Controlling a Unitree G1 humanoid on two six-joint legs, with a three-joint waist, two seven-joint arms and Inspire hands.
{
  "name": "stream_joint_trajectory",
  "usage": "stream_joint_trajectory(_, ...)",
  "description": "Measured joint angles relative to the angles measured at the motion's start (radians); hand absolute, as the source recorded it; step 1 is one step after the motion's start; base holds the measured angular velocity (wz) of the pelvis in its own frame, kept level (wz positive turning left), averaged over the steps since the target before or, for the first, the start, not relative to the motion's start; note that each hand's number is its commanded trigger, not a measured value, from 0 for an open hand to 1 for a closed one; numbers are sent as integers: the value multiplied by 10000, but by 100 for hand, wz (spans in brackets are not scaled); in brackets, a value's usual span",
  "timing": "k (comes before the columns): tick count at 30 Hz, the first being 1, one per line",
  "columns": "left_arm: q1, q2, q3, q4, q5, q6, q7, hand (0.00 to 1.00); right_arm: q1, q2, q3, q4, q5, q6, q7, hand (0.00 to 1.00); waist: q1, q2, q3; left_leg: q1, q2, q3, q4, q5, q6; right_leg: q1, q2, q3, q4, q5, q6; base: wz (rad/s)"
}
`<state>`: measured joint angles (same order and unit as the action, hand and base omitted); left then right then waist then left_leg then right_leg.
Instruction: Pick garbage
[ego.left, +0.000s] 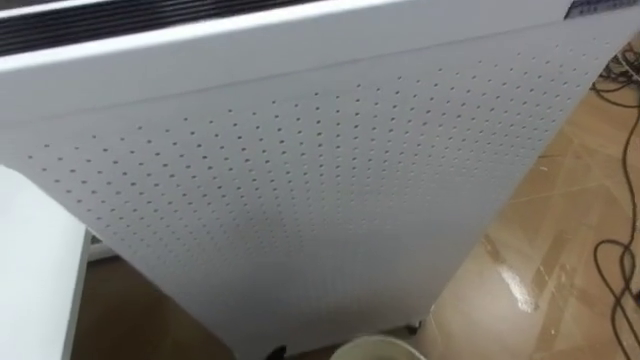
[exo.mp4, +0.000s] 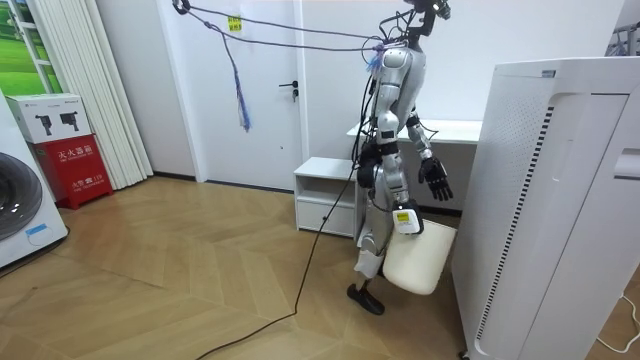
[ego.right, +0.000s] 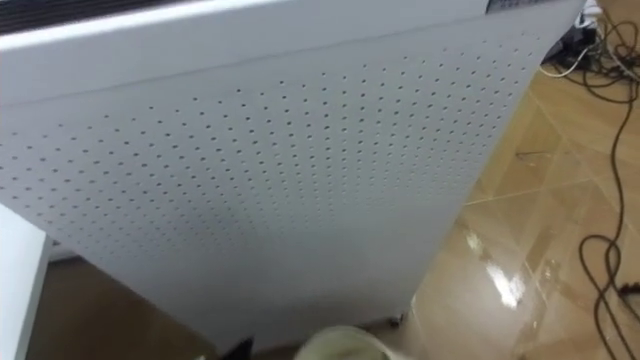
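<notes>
I stand close in front of a tall white perforated appliance (exo.mp4: 550, 200), facing it. A cream-white waste bin (exo.mp4: 412, 258) hangs tilted just above the floor beside my legs, and my right hand (exo.mp4: 404, 219) is curled on its rim. The bin's rim (ego.left: 375, 348) peeks in at the bottom edge of the left eye view. My left hand (exo.mp4: 437, 181) is raised at waist height toward the appliance, fingers spread and holding nothing. A dark tip at the bottom edge (ego.left: 270, 352) may be part of that hand.
The appliance's perforated panel (ego.left: 320, 180) stands right before me. Dark cables (ego.left: 622, 268) trail over the wooden floor to its right. A white edge (ego.left: 35, 270) lies at my left. Behind me are a white desk (exo.mp4: 450, 130) and a low white cabinet (exo.mp4: 325, 185).
</notes>
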<state>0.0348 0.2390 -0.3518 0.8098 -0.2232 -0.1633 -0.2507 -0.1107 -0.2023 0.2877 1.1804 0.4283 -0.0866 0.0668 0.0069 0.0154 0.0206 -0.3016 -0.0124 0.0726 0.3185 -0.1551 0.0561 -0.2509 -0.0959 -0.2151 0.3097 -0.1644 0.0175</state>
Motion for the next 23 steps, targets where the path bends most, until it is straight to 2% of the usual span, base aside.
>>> stream_joint_trajectory(1,278,-2,118,239,6,-45,65,0,291,-52,-152,11,2,-7,8,100,-9,-33,-40,258,-13,-38,-135,-8,-12,303,17,-44,-138,3,9,9)
stream_joint_trajectory(4,849,15,658,678,-17,-95,343,0,884,-96,-475,-7,243,-119,12,100,-16,-107,-82,752,-9,-61,-378,-37,-56,843,92,-54,-461,-2,28,5)
stream_joint_trajectory(7,1395,12,822,1079,-237,-103,630,0,1469,-167,-622,-13,381,-267,12,100,-23,-150,-108,1528,-30,-52,-799,-61,-99,1603,129,-55,-833,-30,73,2)
stream_joint_trajectory(9,1569,-84,1093,1272,-297,-134,732,0,1664,-168,-785,-12,380,-287,11,100,-6,-179,-140,1852,-32,-29,-972,-65,-120,1874,147,-41,-968,-45,82,-4)
stream_joint_trajectory(10,1556,-221,1345,1575,-298,-205,786,0,1748,-165,-868,-6,366,-290,18,100,-9,-229,-117,2089,-32,-14,-1098,-62,-130,2031,161,-31,-1070,-48,84,-7)
stream_joint_trajectory(12,1564,-375,1567,1995,-435,-307,876,0,1918,-129,-951,-7,348,-299,23,100,9,-278,-129,2478,-28,55,-1301,-68,-158,2356,187,48,-1216,-62,97,-12)
stream_joint_trajectory(16,1692,-448,1790,2321,-800,-324,952,0,2161,65,-1011,-9,382,-298,12,100,-4,-404,-162,2977,-17,56,-1492,-113,-223,2901,247,69,-1430,-95,98,-4)
stream_joint_trajectory(23,1739,-632,2346,2741,-1127,-55,909,0,2280,178,-1258,-18,348,-192,4,100,-3,-441,-146,3116,-24,31,-1512,-128,-245,3097,253,2,-1434,-132,96,0)
